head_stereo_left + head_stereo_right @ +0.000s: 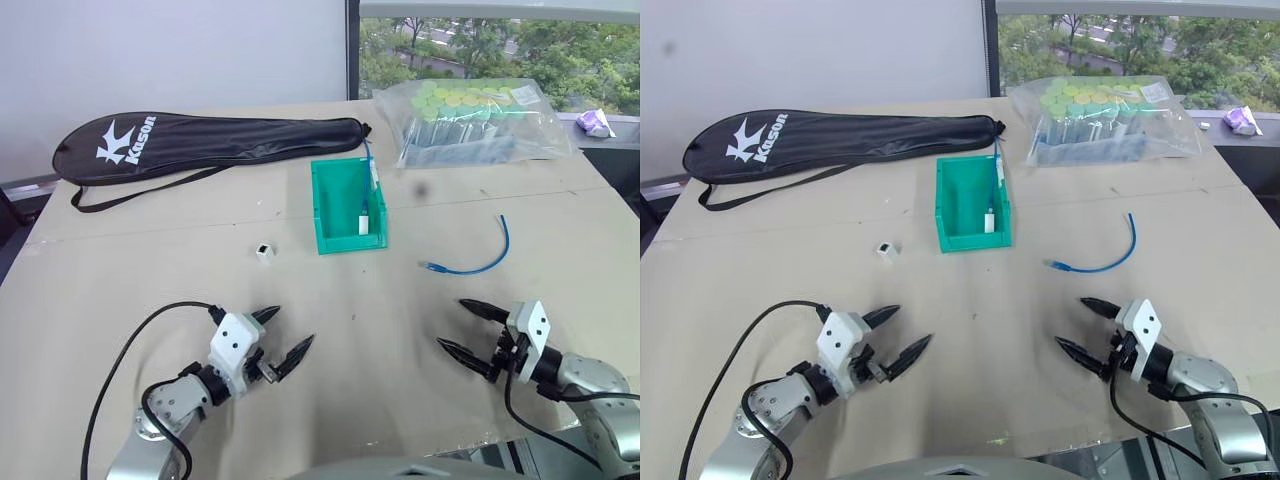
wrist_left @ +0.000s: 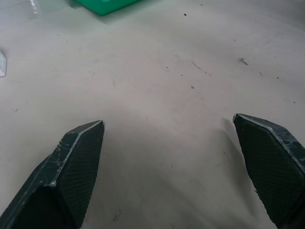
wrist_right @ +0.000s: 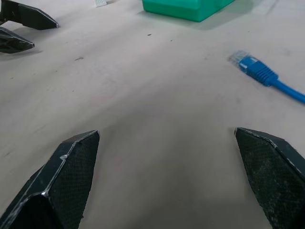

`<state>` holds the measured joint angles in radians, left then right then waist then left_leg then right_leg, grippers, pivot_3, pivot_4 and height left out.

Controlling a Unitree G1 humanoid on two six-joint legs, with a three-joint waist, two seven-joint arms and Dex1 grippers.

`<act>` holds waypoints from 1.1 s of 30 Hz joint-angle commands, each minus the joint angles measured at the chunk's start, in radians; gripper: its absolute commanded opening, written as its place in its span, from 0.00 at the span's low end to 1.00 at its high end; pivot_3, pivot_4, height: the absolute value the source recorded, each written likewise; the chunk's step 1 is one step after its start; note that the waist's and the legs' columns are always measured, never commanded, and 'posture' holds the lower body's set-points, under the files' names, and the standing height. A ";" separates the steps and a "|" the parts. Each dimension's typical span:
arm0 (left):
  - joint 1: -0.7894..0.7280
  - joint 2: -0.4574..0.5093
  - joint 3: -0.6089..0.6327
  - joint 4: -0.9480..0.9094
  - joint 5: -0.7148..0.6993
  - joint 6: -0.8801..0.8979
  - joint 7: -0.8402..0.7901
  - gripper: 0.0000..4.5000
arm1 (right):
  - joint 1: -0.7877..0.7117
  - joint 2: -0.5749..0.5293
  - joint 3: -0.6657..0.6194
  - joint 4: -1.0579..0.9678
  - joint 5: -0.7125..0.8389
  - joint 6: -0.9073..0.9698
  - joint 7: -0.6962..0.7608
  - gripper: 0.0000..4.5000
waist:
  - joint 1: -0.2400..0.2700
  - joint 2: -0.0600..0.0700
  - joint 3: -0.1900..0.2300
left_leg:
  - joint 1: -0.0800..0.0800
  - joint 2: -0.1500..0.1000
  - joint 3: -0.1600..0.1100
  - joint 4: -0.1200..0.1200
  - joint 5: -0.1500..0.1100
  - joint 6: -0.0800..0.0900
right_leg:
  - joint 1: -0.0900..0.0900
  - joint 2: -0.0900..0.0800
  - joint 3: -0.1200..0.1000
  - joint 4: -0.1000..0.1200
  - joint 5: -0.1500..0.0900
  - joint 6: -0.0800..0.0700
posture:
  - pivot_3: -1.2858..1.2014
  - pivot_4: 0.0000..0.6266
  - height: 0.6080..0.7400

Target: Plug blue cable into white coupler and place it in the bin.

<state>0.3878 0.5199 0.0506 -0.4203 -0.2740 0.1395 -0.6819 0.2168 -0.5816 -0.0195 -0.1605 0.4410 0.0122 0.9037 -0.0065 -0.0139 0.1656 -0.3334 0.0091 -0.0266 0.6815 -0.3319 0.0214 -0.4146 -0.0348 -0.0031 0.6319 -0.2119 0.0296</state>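
Both the left gripper (image 1: 283, 335) and the right gripper (image 1: 463, 326) hover spread and empty near the table's (image 1: 130, 270) front edge, while the blue cable (image 1: 480, 262) lies right of the bin (image 1: 346, 240) at mid-table and the white coupler (image 1: 264, 252) sits just left of it.

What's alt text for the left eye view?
A blue cable and a white coupler lie apart on a tan table flanking a teal bin already holding a cable. Both hands, left and right, hover open near the front edge.
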 commanded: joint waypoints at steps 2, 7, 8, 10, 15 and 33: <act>-0.091 0.076 0.028 -0.049 -0.056 0.039 -0.072 0.99 | -0.122 -0.032 -0.044 0.022 -0.006 0.050 -0.011 1.00 | -0.001 0.000 0.000 | 0.000 0.000 0.000 0.000 0.000 0.000 | 0.000 0.000 0.000 0.000 0.000 0.000 | 0.52 0.24 1.00; -0.224 0.202 0.024 -0.086 -0.144 0.110 -0.209 0.99 | -0.320 -0.079 0.012 0.140 -0.081 0.124 0.017 1.00 | -0.004 0.001 0.001 | 0.000 -0.001 0.000 0.000 0.000 0.000 | 0.000 0.001 0.000 0.001 0.001 -0.001 | 0.52 0.24 1.00; -0.244 0.229 0.025 -0.086 -0.165 0.124 -0.246 0.99 | -0.355 -0.086 0.024 0.175 -0.098 0.131 0.025 1.00 | -0.004 0.001 0.001 | 0.000 -0.001 0.000 0.000 0.000 0.000 | 0.000 0.001 0.000 0.001 0.003 -0.004 | 0.52 0.24 1.00; -0.279 0.275 0.029 -0.080 -0.192 0.140 -0.305 0.99 | -0.413 -0.098 0.046 0.237 -0.120 0.152 0.059 1.00 | -0.004 0.001 0.001 | 0.000 -0.002 -0.001 -0.001 0.000 0.000 | -0.001 0.001 0.000 0.000 0.003 -0.004 | 0.52 0.24 1.00; -0.351 0.349 0.038 -0.051 -0.232 0.172 -0.402 0.99 | -0.517 -0.120 0.100 0.333 -0.136 0.192 0.186 1.00 | -0.004 0.001 0.001 | -0.013 -0.002 -0.001 -0.003 0.000 -0.001 | -0.012 -0.001 -0.001 -0.002 0.005 0.000 | 0.52 0.24 1.00; -0.328 0.363 0.049 0.033 -0.194 0.088 -0.480 1.00 | -0.631 -0.059 0.194 0.299 -0.153 0.284 0.308 0.02 | -0.007 0.001 0.001 | -0.013 -0.001 -0.002 -0.003 0.000 0.000 | -0.012 -0.001 -0.002 -0.004 0.006 0.000 | 0.52 0.24 1.00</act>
<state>0.0567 0.8784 0.0749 -0.3798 -0.4695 0.2497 -1.1555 -0.3983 -0.6490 0.1549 0.1841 0.2869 0.2878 1.1924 -0.0135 -0.0129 0.1667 -0.3465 0.0078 -0.0284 0.6790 -0.3319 0.0214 -0.4264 -0.0361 -0.0052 0.6278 -0.2062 0.0294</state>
